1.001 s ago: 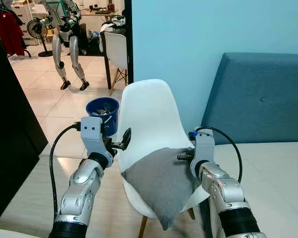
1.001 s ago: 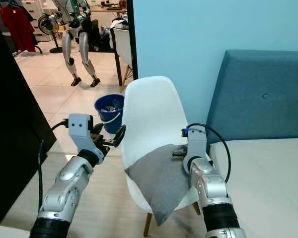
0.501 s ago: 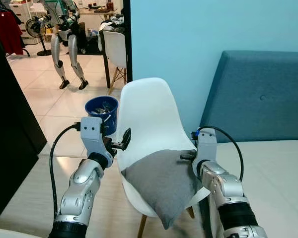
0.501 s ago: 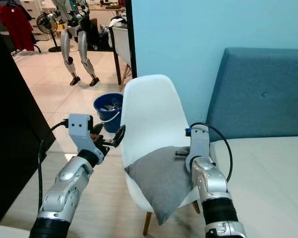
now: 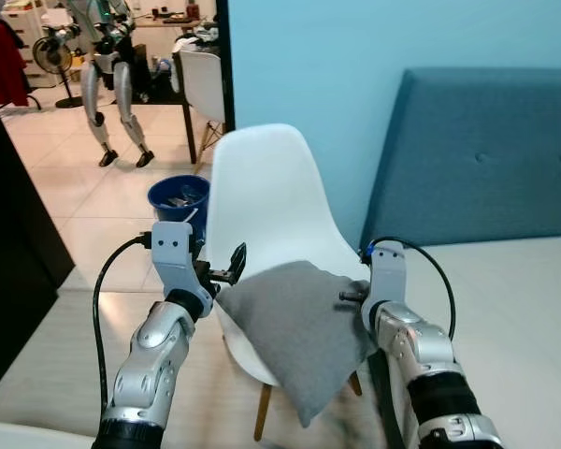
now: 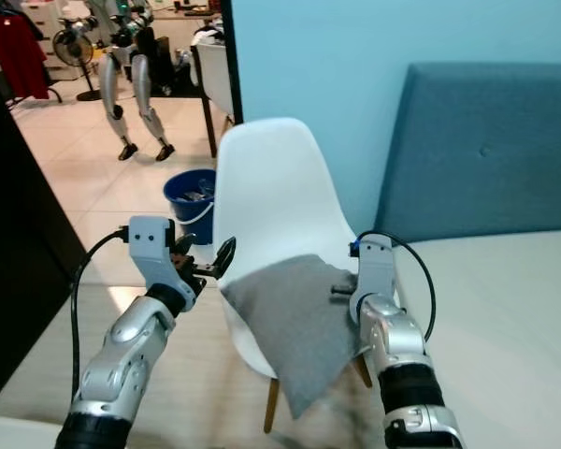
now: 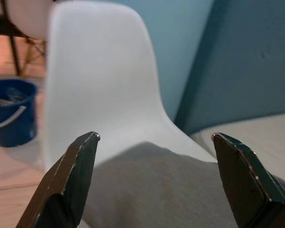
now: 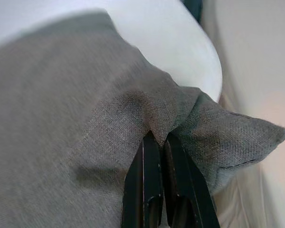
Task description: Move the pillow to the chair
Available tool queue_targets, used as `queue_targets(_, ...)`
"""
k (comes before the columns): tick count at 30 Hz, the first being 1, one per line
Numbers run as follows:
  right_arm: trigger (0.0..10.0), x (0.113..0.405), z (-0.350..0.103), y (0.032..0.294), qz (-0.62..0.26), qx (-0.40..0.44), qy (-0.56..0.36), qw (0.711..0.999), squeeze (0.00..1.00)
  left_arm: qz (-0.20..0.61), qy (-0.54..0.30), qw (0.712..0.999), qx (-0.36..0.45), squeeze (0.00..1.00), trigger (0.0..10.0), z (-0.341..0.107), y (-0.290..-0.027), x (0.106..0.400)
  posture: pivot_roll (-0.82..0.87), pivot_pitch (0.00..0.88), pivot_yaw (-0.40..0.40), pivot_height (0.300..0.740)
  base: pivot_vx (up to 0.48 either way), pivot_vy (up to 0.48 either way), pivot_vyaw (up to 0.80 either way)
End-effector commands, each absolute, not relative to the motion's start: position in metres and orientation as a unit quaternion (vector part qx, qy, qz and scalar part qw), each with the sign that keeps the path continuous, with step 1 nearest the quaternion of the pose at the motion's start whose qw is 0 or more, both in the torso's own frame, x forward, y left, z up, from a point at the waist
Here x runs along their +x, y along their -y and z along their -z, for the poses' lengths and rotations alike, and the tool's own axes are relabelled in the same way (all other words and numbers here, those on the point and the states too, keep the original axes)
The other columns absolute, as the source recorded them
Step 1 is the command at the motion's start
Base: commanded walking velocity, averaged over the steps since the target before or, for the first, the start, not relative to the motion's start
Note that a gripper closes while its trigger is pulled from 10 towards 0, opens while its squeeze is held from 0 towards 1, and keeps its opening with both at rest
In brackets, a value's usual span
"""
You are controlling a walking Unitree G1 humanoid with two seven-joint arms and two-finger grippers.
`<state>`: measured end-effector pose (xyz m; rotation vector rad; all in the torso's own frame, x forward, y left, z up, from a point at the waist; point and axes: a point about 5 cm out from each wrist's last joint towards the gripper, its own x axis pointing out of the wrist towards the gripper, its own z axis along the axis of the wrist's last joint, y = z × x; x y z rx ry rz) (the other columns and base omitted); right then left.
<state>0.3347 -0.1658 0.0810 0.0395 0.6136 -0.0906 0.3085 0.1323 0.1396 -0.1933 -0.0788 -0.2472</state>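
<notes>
Right gripper (image 8: 156,142) pinches pillow (image 5: 294,337) corner at 3 o'clock on chair (image 5: 266,201). Left gripper (image 7: 156,175), fingers spread, at pillow's 9 o'clock edge.

Head views are bright and even from where I sit, daylight-like, no harsh glare. Tiled floor (image 5: 122,201) in the upper left carries soft sheen and pale reflections. Dark panel (image 6: 19,253) along the left edge stays near black, no detail. Slight softness across both head views; lower edge smears a little. Pillow (image 5: 294,332) casts a faint shadow under its hanging corner. Left wrist view is soft in the background: fingers (image 7: 66,185) fairly sharp in the foreground, bucket (image 7: 12,111) hazy, warm tint lower left. Right wrist view is sharp on the fabric weave near the fingers (image 8: 154,190); upper part washed out and blurred.
</notes>
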Motion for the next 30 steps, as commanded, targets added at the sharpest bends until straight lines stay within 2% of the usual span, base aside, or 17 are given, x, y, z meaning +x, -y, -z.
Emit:
queue_targets(1,10.0,0.340,-0.085,0.161,0.036,0.022,-0.293,0.955,0.00,0.119,0.035,0.988,-0.094,0.00,10.0,-0.138,-0.134,0.307,-0.07,0.000,-0.020,0.585,0.000,0.000,0.00)
queue_targets(11,10.0,0.354,-0.093,0.169,0.053,0.021,-0.259,0.964,0.00,0.119,0.034,0.988,-0.095,0.00,10.0,-0.139,-0.134,0.307,-0.06,0.001,-0.014,0.550,0.000,0.000,0.00)
queue_targets(16,10.0,0.357,-0.096,0.170,0.045,0.031,-0.247,0.967,0.00,0.118,0.036,0.988,-0.097,0.00,10.0,-0.139,-0.135,0.307,-0.06,0.003,-0.012,0.550,0.000,0.000,0.00)
queue_targets(25,10.0,0.366,-0.105,0.142,-0.073,0.040,-0.210,0.974,0.00,0.116,0.036,0.987,-0.101,0.00,10.0,-0.140,-0.136,0.306,-0.06,0.011,-0.011,0.550,0.000,0.000,0.00)
queue_targets(30,10.0,0.367,-0.104,0.136,-0.086,0.027,-0.208,0.974,0.00,0.117,0.034,0.987,-0.101,0.00,10.0,-0.139,-0.135,0.306,-0.06,0.012,-0.009,0.550,0.000,0.000,0.00)
